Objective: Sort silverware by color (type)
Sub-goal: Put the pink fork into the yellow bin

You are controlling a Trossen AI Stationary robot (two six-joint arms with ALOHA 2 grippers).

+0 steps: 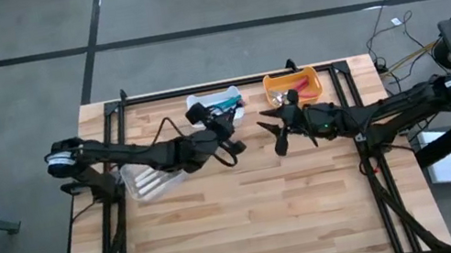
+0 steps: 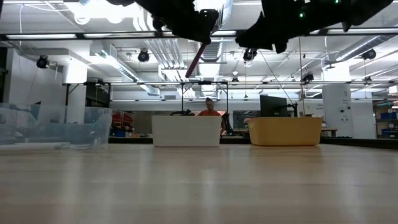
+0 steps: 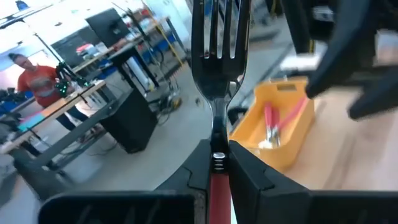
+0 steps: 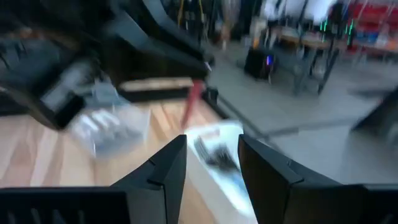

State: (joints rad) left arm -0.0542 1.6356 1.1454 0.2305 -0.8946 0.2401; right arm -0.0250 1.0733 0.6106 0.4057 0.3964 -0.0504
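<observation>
My left pincer (image 3: 214, 163), dark black, pinches a fork with a shiny silver metal head and a red plastic handle (image 3: 216, 93). The rectangular orange-yellow plastic bin (image 3: 283, 121) carries red-pink handled silverware with silvery heads (image 3: 273, 124). The white rectangular bin (image 1: 219, 101) shows teal-blue handled pieces (image 1: 223, 103). The clear plastic bin (image 1: 146, 179) has pale white handles inside. My right pincer (image 4: 211, 163) is black as well. The table (image 1: 250, 215) is light wooden planks, striped in tan and honey tones.

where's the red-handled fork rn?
Clamped in the left gripper, the red-handled fork is up off the table near centre, tines pointing up, with the white bin alongside.
</observation>
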